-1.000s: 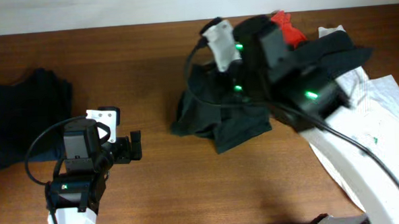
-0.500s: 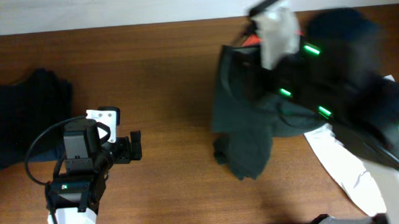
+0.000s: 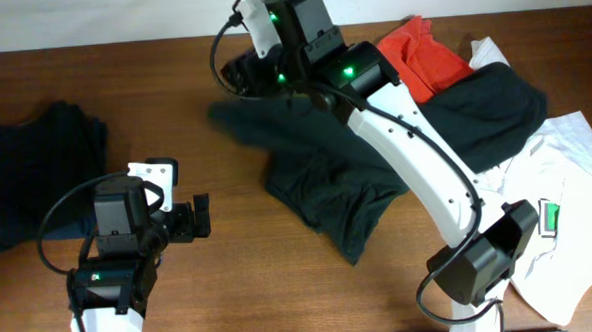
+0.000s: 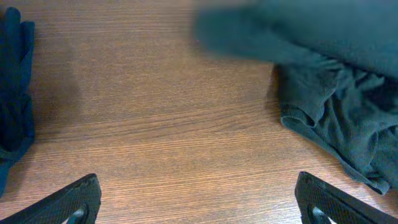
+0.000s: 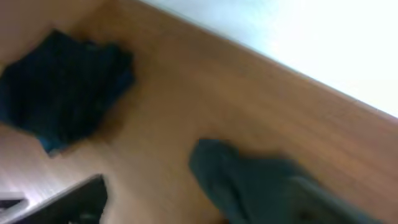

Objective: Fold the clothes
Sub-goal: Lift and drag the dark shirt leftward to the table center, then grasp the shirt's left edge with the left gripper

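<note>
A dark green-black T-shirt (image 3: 322, 180) lies crumpled at mid-table, its upper left flap (image 3: 242, 123) blurred in motion. My right gripper (image 3: 237, 73) hovers just above that flap near the far edge. In the right wrist view its jaws (image 5: 205, 205) stand wide apart, with the blurred dark cloth (image 5: 249, 180) below and between them, not pinched. My left gripper (image 3: 200, 218) is open over bare wood, left of the shirt (image 4: 336, 118). At the right sit an orange-red shirt (image 3: 431, 55) and a white one (image 3: 568, 194).
A folded dark shirt (image 3: 26, 178) lies at the table's left edge, also seen in the left wrist view (image 4: 12, 93) and the right wrist view (image 5: 68, 93). The right arm (image 3: 416, 171) stretches diagonally over the dark shirt. A pale wall runs behind the table's far edge.
The right arm swung left from the pile, dragging the dark shirt across the table, then opened its jaws. The shirt now lies farther left, more spread. The left arm stayed still.
</note>
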`<control>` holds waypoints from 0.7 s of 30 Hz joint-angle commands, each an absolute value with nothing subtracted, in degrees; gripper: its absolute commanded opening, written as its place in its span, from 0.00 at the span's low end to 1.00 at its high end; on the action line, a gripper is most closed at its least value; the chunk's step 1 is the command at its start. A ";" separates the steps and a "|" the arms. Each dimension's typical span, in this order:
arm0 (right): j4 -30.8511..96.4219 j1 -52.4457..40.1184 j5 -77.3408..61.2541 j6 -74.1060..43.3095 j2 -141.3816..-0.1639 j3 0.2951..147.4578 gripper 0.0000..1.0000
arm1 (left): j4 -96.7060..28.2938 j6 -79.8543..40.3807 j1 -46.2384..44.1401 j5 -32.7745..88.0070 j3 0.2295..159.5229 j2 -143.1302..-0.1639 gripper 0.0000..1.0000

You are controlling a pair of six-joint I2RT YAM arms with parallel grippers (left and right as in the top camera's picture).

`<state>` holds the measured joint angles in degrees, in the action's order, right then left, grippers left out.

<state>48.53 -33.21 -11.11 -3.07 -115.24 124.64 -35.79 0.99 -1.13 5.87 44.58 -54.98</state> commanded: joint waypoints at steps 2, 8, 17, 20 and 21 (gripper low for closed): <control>60.95 -31.42 -2.79 -4.12 -111.59 125.34 0.99 | -35.14 0.62 -1.34 6.90 45.58 -55.07 0.99; 77.19 -23.92 1.54 -12.75 -106.65 125.34 0.99 | -31.07 0.54 -1.34 17.76 45.58 -57.32 0.99; 94.26 -12.56 0.67 -12.75 -106.00 125.32 0.99 | -26.39 -3.88 -6.42 20.82 45.58 -76.36 0.99; 96.97 -9.39 0.67 -12.75 -106.00 125.32 0.99 | -21.17 -3.88 -10.81 20.80 45.58 -83.42 0.99; 97.34 -8.38 0.58 -12.75 -106.00 125.29 0.99 | -19.20 -3.88 -12.12 20.78 45.58 -85.80 0.99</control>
